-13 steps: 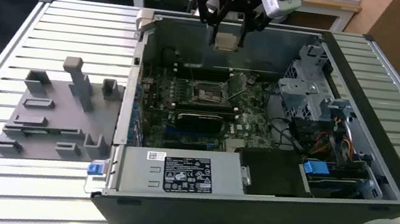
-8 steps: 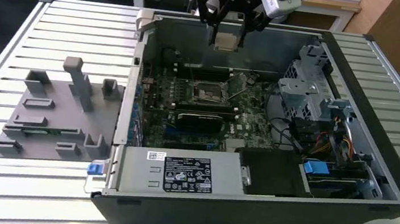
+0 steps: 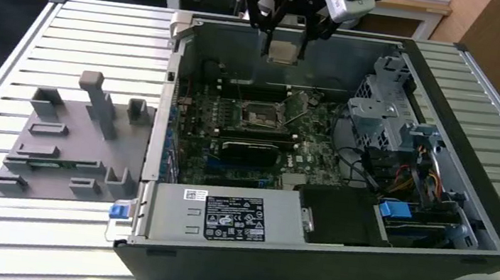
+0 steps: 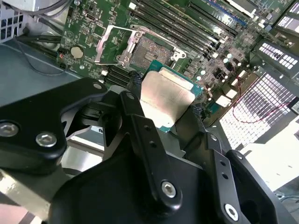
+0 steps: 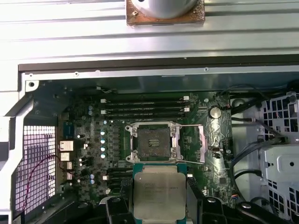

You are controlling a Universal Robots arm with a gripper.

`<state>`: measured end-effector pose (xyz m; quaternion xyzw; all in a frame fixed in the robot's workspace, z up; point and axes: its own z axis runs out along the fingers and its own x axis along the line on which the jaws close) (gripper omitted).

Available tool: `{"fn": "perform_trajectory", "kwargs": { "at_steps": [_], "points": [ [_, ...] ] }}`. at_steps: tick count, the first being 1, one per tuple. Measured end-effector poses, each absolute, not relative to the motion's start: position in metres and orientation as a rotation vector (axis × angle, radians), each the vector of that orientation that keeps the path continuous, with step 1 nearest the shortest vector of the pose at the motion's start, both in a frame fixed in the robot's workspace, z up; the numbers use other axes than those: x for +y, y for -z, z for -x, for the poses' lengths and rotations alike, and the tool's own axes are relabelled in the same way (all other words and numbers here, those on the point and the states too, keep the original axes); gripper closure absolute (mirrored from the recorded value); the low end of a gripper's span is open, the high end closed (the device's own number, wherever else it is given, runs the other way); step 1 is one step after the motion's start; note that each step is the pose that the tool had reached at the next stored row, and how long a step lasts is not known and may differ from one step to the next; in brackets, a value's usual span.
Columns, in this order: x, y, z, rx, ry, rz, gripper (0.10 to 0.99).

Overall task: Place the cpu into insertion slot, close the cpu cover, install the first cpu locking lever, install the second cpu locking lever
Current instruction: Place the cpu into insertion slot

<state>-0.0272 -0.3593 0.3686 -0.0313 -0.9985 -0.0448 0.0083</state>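
My gripper [image 3: 283, 47] hangs over the board in the open computer case [image 3: 496, 235], shut on the cpu [image 3: 283, 52], a flat silver-grey square chip. In both wrist views the black fingers [image 4: 133, 81] press the chip's two opposite edges, and its metal top [image 4: 164, 99] [image 5: 159, 195] faces the cameras. The insertion slot [image 3: 261, 115] [image 4: 148, 50] [image 5: 153, 143] lies bare below the chip on the green board, with a silvery frame and a dark centre. The cpu cover [image 4: 108, 44] [image 5: 192, 144], a thin silvery frame, stands flipped open to one side of the slot.
A grey fixture plate [image 3: 69, 139] with upright holders lies at the exterior view's left on the slatted table. Inside the case are a power supply [image 3: 221, 215] at the near side, a metal drive cage [image 3: 386, 121] with cables at the right, and long memory slots [image 5: 145, 108].
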Motion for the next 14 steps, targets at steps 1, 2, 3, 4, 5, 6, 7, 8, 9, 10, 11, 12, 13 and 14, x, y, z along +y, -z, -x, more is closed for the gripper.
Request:
{"fn": "perform_trajectory", "kwargs": {
  "at_steps": [1, 2, 3, 4, 5, 6, 7, 8, 9, 10, 11, 12, 13, 14],
  "points": [
    [-0.3593, -0.3686, 0.0272, -3.12, 0.14, 0.113, 0.549],
    [-0.3593, -0.3685, 0.0272, -3.12, 0.14, 0.128, 0.549],
    [-0.3593, -0.3685, 0.0272, -3.12, 0.14, 0.142, 0.549],
    [-0.3593, -0.3684, 0.0272, -3.12, 0.14, 0.158, 0.549],
    [-0.3593, -0.3684, 0.0272, -3.119, 0.14, 0.173, 0.549],
    [-0.3592, -0.3683, 0.0272, -3.119, 0.14, 0.188, 0.549],
    [-0.3592, -0.3683, 0.0272, -3.118, 0.14, 0.204, 0.549],
    [-0.3592, -0.3682, 0.0272, -3.118, 0.14, 0.221, 0.549],
    [-0.3592, -0.3681, 0.0272, -3.117, 0.141, 0.236, 0.549],
    [-0.3592, -0.3681, 0.0272, -3.116, 0.141, 0.25, 0.549],
    [-0.3592, -0.3681, 0.0272, -3.116, 0.141, 0.264, 0.549],
    [-0.3592, -0.3681, 0.0272, -3.115, 0.141, 0.278, 0.549],
    [-0.3592, -0.3681, 0.0272, -3.114, 0.141, 0.292, 0.549],
    [-0.3592, -0.368, 0.0272, -3.113, 0.141, 0.306, 0.549]
  ]
}}
